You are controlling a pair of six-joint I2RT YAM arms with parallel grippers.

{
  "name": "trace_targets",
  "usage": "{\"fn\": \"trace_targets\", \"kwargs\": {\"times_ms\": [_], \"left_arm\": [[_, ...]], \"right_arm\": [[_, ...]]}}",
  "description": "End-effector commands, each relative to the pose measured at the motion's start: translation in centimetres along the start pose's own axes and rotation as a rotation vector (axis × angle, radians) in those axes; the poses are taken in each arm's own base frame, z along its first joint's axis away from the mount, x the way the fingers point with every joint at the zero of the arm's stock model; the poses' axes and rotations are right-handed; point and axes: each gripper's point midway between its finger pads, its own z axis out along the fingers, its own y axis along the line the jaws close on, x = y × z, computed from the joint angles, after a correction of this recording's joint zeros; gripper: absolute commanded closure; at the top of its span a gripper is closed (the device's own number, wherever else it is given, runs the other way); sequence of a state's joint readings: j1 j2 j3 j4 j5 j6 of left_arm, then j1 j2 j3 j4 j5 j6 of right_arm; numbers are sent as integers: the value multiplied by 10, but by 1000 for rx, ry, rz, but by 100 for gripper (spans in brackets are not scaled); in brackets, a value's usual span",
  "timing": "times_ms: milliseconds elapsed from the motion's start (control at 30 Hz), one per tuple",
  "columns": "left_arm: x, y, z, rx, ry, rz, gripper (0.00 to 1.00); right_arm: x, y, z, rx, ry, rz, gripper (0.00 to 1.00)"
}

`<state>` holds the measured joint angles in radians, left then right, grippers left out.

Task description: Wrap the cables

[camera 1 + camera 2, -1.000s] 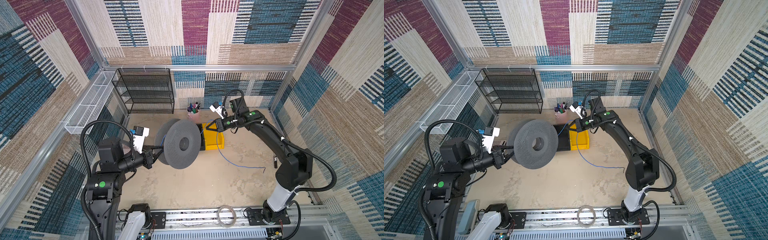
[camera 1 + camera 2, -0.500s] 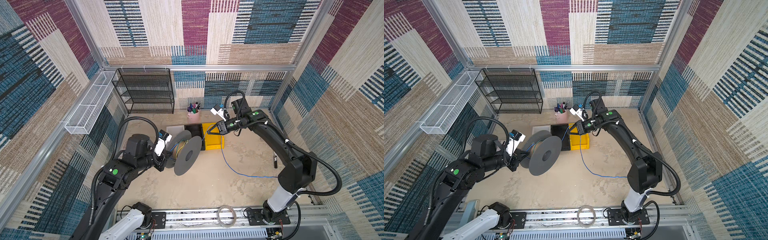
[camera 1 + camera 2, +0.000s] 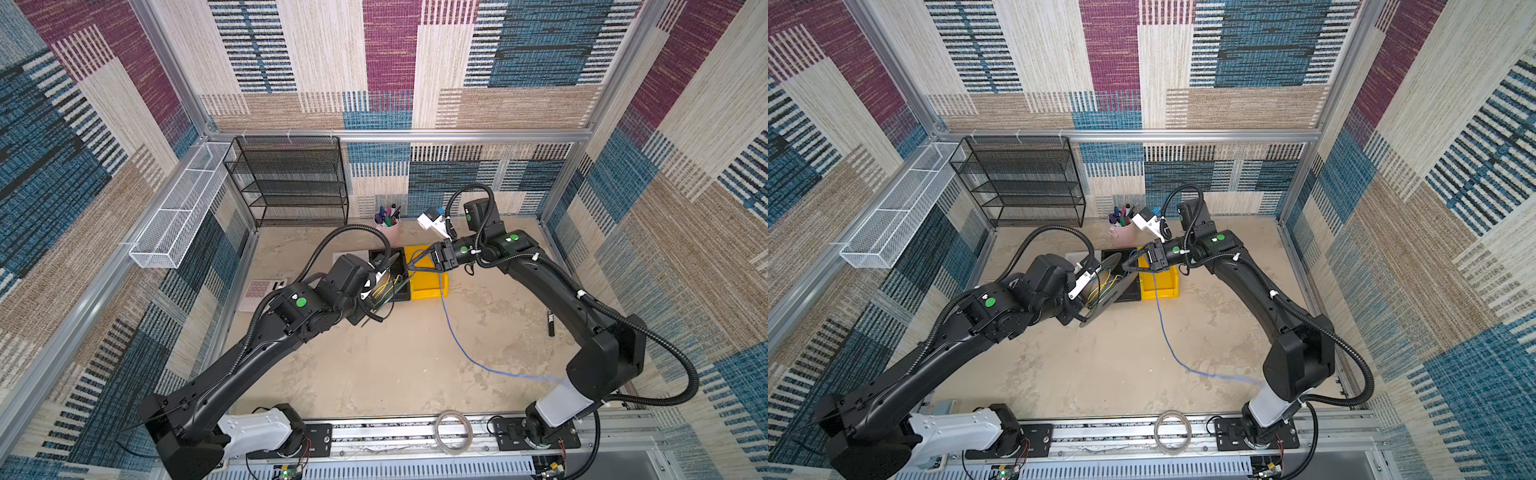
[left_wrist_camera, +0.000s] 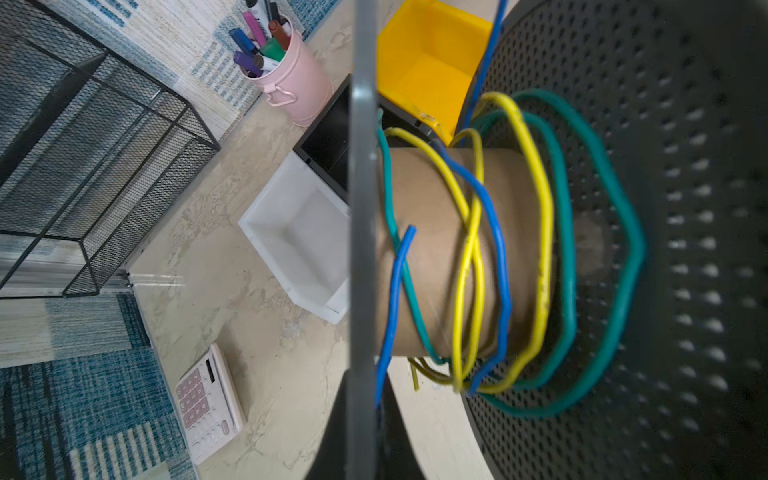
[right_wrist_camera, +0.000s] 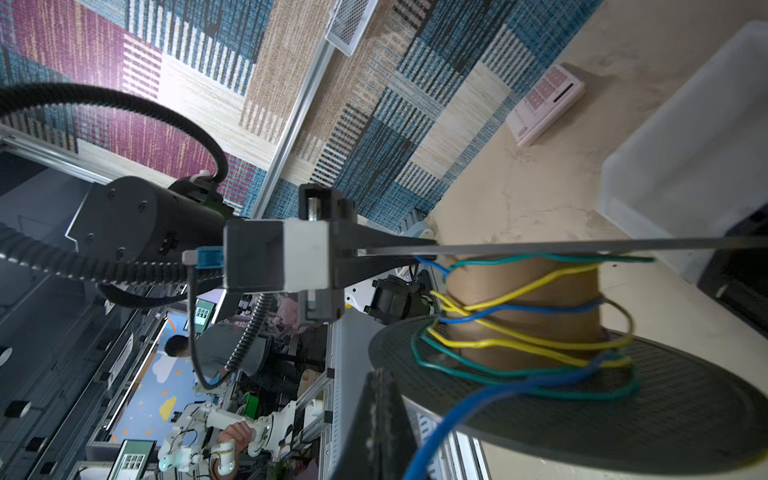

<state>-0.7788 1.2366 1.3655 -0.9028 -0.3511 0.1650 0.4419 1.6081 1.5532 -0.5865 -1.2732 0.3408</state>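
- Now the spool (image 3: 1115,291) is being held over the table (image 3: 395,365), carrying loose coloured turns; winding looks partway along.
- The blue cable (image 3: 453,332) is trailing from the spool across the table towards the right arm's base.
- The left gripper (image 5: 415,251) is clamping narrowly on the spool's edge.
- The right gripper (image 3: 410,266) is pinching shut, seemingly on the blue cable; the next move is calling for steady tension while laying another turn.

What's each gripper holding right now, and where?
Left gripper clamps the spool by one flange's rim; right gripper pinches the blue cable close to the spool.
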Motion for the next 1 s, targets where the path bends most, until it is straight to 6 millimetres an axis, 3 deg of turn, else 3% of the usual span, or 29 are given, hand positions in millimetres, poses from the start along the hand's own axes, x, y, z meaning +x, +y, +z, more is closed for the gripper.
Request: {"fn": "trace_targets", "kwargs": {"times_ms": [0,133,267,333,400,667,833,967], "left_arm": [[-5,13,5,-80,8,-130,100],[-25,10,10,-57,-69,-266,100],[-38,18,8,-87,-91,-304,100],[-35,36,6,-184,-67,-374,100],[-37,39,6,-187,-65,-437,100],[-62,22,16,-13,-162,-721,100],[-86,20,-1,117,-259,-838,100],[-92,23,-16,164,-286,-868,100]], "right_arm": [[1,37,7,-98,15,-85,100],[18,58,24,-138,35,-101,98],[37,57,40,-125,58,-93,98],[47,55,48,-119,60,-86,95],[56,55,57,-106,70,-93,91],[76,46,92,17,71,-167,96],[97,26,96,66,87,-165,91],[109,13,92,111,80,-180,88]]}}
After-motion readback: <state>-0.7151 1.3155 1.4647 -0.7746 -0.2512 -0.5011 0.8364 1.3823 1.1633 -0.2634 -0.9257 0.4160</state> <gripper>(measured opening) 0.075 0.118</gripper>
